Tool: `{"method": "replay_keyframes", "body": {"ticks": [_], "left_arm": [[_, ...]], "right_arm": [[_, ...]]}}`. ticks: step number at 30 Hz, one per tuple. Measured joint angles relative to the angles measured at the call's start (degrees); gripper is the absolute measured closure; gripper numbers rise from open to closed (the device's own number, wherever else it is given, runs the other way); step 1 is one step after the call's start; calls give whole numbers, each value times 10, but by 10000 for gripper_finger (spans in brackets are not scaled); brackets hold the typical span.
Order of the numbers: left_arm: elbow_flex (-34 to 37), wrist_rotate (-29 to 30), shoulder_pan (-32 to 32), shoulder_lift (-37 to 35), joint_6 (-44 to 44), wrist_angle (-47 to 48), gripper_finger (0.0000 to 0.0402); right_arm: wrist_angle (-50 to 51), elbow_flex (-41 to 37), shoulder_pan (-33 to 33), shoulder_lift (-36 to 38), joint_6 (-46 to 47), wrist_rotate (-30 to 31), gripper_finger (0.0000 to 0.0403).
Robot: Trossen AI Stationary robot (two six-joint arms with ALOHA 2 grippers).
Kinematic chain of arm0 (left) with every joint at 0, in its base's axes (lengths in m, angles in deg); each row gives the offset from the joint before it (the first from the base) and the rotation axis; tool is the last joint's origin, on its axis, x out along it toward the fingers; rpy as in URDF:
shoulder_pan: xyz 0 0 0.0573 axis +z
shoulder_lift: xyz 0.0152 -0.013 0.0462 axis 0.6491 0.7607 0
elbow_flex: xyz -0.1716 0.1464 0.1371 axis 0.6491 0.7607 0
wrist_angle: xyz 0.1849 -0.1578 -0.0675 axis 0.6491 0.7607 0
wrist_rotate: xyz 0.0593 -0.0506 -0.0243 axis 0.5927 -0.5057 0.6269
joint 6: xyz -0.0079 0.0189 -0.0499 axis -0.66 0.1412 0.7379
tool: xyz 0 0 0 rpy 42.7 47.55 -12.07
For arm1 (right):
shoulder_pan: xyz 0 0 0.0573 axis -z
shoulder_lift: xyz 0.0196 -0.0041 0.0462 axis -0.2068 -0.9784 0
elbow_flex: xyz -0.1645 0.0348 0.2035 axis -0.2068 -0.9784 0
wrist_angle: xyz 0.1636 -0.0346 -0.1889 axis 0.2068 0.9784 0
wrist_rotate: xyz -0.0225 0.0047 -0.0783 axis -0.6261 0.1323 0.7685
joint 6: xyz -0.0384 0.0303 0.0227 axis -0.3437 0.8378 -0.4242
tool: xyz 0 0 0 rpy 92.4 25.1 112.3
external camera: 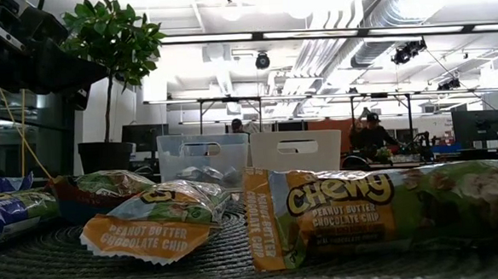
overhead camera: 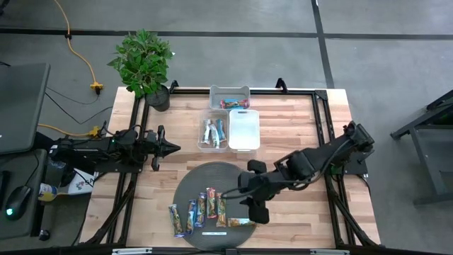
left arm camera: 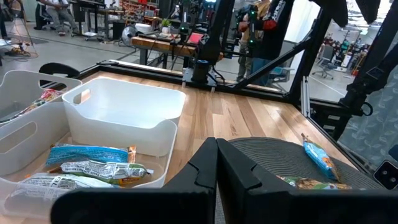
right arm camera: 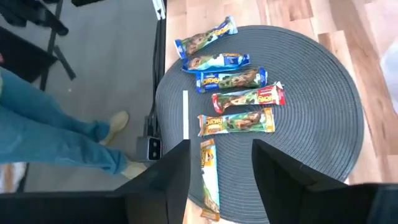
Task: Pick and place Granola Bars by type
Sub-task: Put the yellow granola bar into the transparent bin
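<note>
We see the right gripper (overhead camera: 249, 205) hanging over the round dark mat (overhead camera: 187, 185) at the front of the desk (overhead camera: 297, 120), its fingers (right arm camera: 163, 177) spread apart with nothing between them. In the right wrist view an orange-brown bar (right arm camera: 209, 177) lies on the mat between the two fingers, but they are well above it and do not touch it. The same bar (overhead camera: 241, 222) sits at the right end of the row in the high view.

Five more Granola Bars (overhead camera: 202, 210) lie side by side on the mat: three blue ones (right arm camera: 214, 61), then a red one (right arm camera: 249, 98), then another orange-brown one (right arm camera: 236, 121). A thin white strip (right arm camera: 185, 114) lies just beside them, toward the mat's front edge.

At the back of the desk stand three bins. The clear bin (overhead camera: 213, 132) holds several blue and green bars (left arm camera: 87, 163). The white bin (overhead camera: 244, 129) just beside it shows no bars, and the small bin (overhead camera: 229, 97) behind them holds a red bar (overhead camera: 233, 103).

The left gripper (overhead camera: 171, 147) is clenched on nothing and waits at the left side of the desk, pointing toward the bins. A potted plant (overhead camera: 144, 64) stands at the back left corner. In the right wrist view a person's legs (right arm camera: 56, 134) stand on the floor beside the desk.
</note>
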Motion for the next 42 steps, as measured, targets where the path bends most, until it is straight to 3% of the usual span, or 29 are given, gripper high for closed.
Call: {"method": "replay_keyframes", "body": {"ticks": [12,20,31,42], "left_arm": [[0,0,0,0,0,-1,401],[0,0,0,0,0,-1,401],[0,0,0,0,0,-2,401],[0,0,0,0,0,-2,401]], "right_arm": [[16,0,-37,-51,-31,11,207],[72,0,-85,-102,18,8,191],[64,0,-136,-173,12,61,156],[37,0,-139,-240,37,96,143]]}}
